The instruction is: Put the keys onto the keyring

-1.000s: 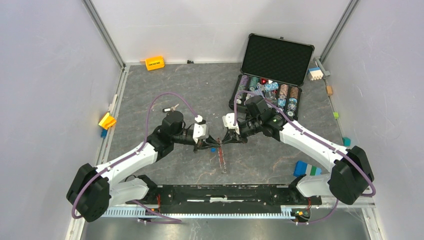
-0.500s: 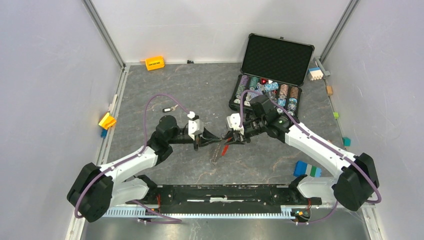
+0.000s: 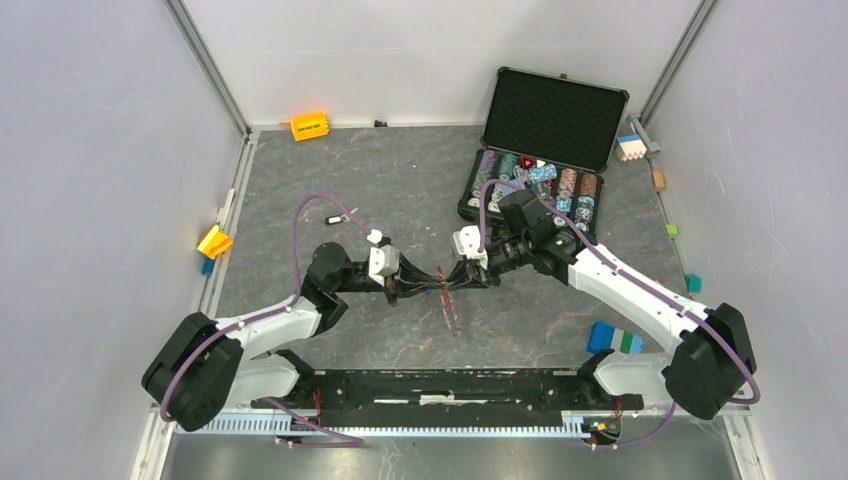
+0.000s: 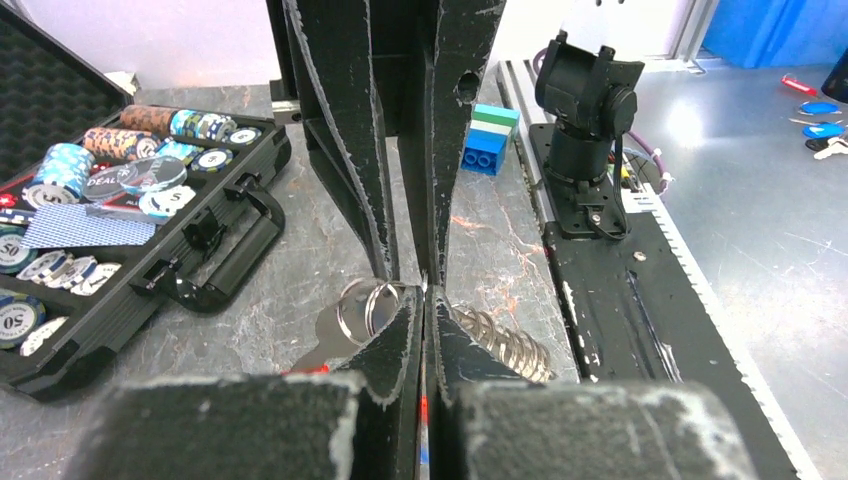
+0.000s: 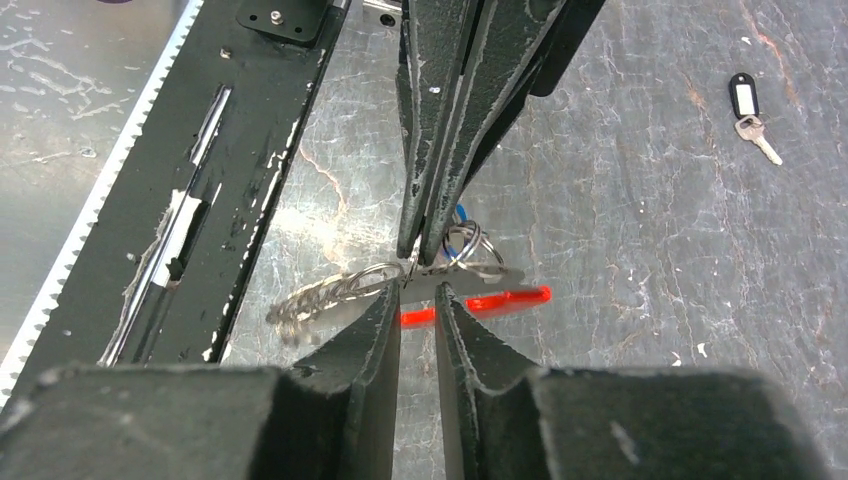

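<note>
My two grippers meet tip to tip at mid-table. My left gripper [image 3: 428, 288] [image 4: 427, 292] is shut on the keyring; a blue bit of its tag [image 5: 460, 212] shows at its tips. My right gripper [image 3: 452, 281] [image 5: 420, 288] is at the keyring's silver rings [image 5: 470, 245], its fingers a narrow gap apart. The keyring's chain [image 5: 310, 300] [image 4: 500, 340] trails to one side. The red fob [image 5: 500, 299] [image 3: 447, 308] hangs just below the grippers, well above the table. A key with a dark tag [image 3: 338, 217] [image 5: 745, 100] lies on the table far left of the grippers.
An open black case [image 3: 555, 118] of poker chips stands behind my right arm. An orange block [image 3: 309, 126] sits at the back wall, a yellow block [image 3: 214, 241] at the left edge, and blue blocks [image 3: 612, 337] at the near right.
Both grippers stayed together and shifted slightly; the left arm rose and its wrist turned. The fob swung from left-leaning back to hang under the meeting point.
</note>
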Action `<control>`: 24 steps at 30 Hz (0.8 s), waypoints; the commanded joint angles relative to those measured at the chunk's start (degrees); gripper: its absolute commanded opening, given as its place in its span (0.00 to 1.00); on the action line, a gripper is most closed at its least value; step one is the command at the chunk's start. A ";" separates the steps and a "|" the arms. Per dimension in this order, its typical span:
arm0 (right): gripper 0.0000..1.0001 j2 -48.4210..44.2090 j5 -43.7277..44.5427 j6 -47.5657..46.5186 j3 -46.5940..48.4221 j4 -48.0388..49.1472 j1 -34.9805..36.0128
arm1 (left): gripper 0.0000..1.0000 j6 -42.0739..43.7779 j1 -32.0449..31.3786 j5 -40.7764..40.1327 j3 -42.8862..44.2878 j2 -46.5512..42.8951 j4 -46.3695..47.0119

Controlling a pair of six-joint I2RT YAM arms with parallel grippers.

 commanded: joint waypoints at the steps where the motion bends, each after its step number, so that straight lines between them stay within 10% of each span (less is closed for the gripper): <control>1: 0.22 0.30 -2.23 0.59 1.02 1.14 -0.01 | 0.02 -4.20 0.12 1.78 0.01 1.73 11.21; 14: 0.19 -0.94 -1.63 0.10 1.00 0.70 -0.01 | 0.02 -11.26 0.13 0.59 0.01 12.27 28.55; 24: 0.14 -1.49 -0.92 -2.56 1.86 -1.42 -0.54 | 0.02 -5.25 -0.04 -2.81 0.75 12.86 24.18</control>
